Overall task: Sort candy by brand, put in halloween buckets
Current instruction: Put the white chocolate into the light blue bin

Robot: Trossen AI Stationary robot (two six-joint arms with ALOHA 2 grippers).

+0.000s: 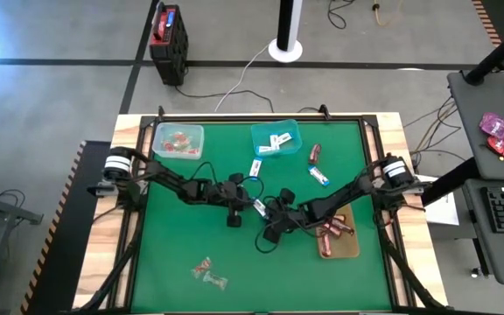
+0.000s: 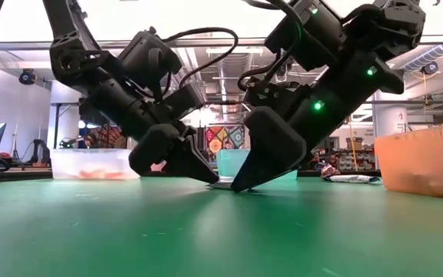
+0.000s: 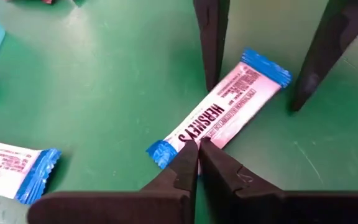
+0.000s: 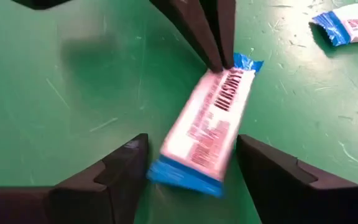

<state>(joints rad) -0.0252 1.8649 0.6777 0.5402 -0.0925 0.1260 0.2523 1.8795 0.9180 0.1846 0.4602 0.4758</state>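
Left tool (image 3: 197, 146) pinching white-and-blue packet (image 3: 219, 115).

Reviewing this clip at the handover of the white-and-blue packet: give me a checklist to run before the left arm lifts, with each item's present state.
1. Left gripper shut on the packet, pinching near one blue end: ok.
2. Right gripper open, fingers either side of the packet, not gripping: ok.
3. Right fingers clear of the lift path: not ok, they straddle the packet.
4. Packet off the mat: not ok, it lies flat.
5. Teal bucket with matching packets has room: ok.
6. Grip firm enough to hold: cannot tell.
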